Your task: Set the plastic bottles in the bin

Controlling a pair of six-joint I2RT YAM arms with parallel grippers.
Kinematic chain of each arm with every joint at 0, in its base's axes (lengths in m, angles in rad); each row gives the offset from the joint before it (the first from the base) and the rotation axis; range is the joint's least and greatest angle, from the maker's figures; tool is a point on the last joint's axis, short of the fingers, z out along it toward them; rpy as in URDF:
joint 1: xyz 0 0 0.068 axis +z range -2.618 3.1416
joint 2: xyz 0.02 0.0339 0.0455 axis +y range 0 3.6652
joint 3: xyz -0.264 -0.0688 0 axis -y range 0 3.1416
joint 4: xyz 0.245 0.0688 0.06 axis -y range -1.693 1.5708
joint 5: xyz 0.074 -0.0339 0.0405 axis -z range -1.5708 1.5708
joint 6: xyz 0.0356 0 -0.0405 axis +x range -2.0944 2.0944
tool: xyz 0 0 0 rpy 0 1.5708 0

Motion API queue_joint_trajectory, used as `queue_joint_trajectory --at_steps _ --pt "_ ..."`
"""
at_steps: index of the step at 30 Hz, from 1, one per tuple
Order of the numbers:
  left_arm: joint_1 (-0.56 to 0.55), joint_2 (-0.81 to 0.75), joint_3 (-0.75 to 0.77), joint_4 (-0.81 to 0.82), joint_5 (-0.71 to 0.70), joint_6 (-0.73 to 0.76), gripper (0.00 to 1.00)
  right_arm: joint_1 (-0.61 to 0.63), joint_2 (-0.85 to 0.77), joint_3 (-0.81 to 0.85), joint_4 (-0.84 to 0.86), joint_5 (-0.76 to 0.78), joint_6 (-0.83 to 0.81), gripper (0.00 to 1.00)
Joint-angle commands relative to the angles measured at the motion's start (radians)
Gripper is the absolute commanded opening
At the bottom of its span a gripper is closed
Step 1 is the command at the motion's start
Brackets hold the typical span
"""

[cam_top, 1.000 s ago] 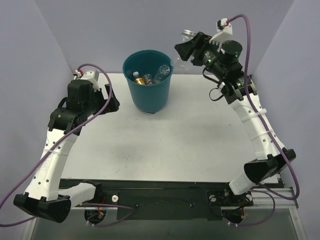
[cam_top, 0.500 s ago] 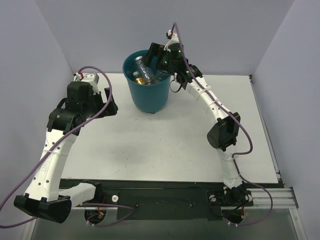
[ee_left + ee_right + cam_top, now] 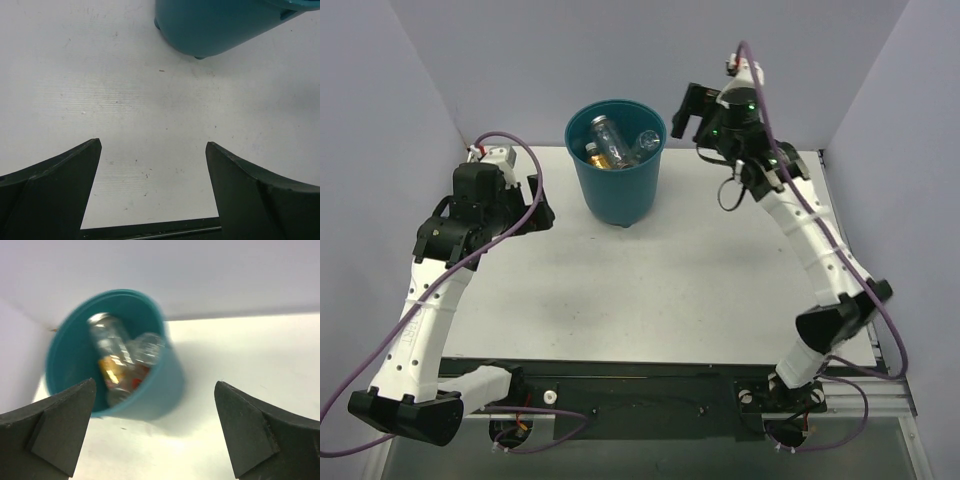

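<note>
Right wrist camera: my right gripper (image 3: 155,385) stands wide, its two dark fingers (image 3: 55,427) framing nothing but air, with the bin (image 3: 150,407) below and ahead of them. From the overhead view that gripper (image 3: 683,107) hangs in the air just right of the bin's rim, apart from it, nose aimed left. Behind it the wrist sits high near the back wall. The white forearm slopes down and to the right to a dark elbow near the table's right edge, then folds back to the base at the near rail. A purple cable (image 3: 766,95) loops over the wrist.

Inside the teal bin (image 3: 618,195) lie the plastic bottles (image 3: 610,140). I can make out a clear one (image 3: 106,337) leaning on the far wall, another clear one (image 3: 647,140) toward the right, and an orange-yellow one with red on it (image 3: 114,369) lower down. How many lie beneath them I cannot tell.

My left gripper (image 3: 152,145) is also spread wide and empty, looking across bare white table (image 3: 125,100) at the foot of the bin (image 3: 215,25). Overhead, that gripper (image 3: 542,205) is raised, well left of the bin, pointing right, and the left arm arches up from its base at the near left corner.
</note>
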Motion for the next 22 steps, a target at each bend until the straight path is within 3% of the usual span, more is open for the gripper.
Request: queue_joint_trajectory --at_steps 1,6,12,18,22 --pt "0.008 -0.007 0.024 0.066 -0.005 -0.014 0.97 -0.078 -0.206 -0.254 -0.187 0.239 0.004 1.00" --pt "0.008 -0.001 0.014 0.107 -0.029 -0.042 0.97 -0.109 -0.443 -0.548 -0.278 0.450 0.010 1.00" --pt "0.008 -0.015 -0.054 0.185 -0.051 -0.085 0.97 -0.108 -0.610 -0.851 -0.368 0.492 0.044 1.00" --pt "0.009 0.008 -0.103 0.228 -0.072 -0.155 0.97 -0.108 -0.751 -1.012 -0.384 0.475 0.127 1.00" --pt "0.009 0.020 -0.100 0.248 -0.041 -0.183 0.97 -0.108 -0.758 -1.014 -0.396 0.500 0.122 1.00"
